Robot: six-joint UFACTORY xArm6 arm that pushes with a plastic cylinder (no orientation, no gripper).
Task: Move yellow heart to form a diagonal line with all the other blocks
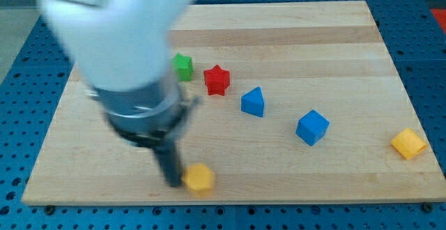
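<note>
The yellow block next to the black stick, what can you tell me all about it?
The yellow heart is a small, plain yellow block that looks a bit blurry here, so its heart shape is hard to make out. It lies flat near the view's bottom edge of the wooden board, far from the other blocks. My tip is right against its left side, seemingly touching it. Nothing else touches it.

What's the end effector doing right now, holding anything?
No gripper: my tip holds nothing, and sits against the left side of the yellow block near the view's bottom edge; contact looks likely, blurred.
</note>
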